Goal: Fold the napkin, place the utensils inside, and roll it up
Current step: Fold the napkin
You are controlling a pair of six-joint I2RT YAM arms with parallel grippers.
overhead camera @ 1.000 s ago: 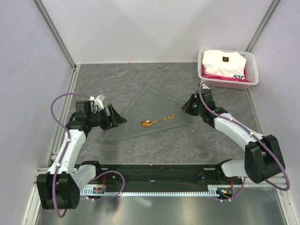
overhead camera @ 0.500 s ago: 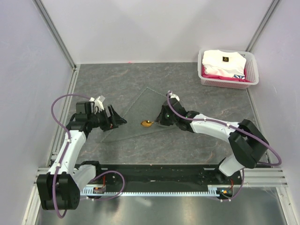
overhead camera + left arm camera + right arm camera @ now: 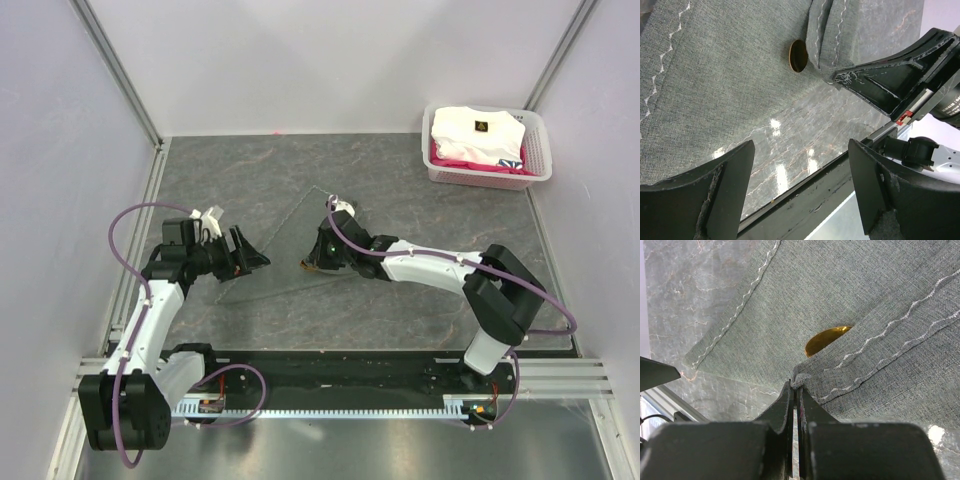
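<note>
The grey-green napkin (image 3: 285, 240) lies on the tabletop, with its right corner folded leftward. My right gripper (image 3: 316, 262) is shut on that corner (image 3: 801, 379) and holds it over the gold spoon. Only the spoon's bowl (image 3: 826, 339) shows past the folded flap; it also shows in the left wrist view (image 3: 798, 56) and in the top view (image 3: 309, 264). The handle is hidden under the cloth. My left gripper (image 3: 255, 259) is open and empty at the napkin's left edge, its fingers (image 3: 720, 200) wide apart above the tabletop.
A white basket (image 3: 540, 160) with a white folded garment (image 3: 475, 135) stands at the back right. The enclosure walls close in on both sides. The black base rail (image 3: 340, 370) runs along the near edge.
My right gripper has carried the napkin's right corner leftward across the cloth, covering the spoon's handle. The left arm has barely moved.
</note>
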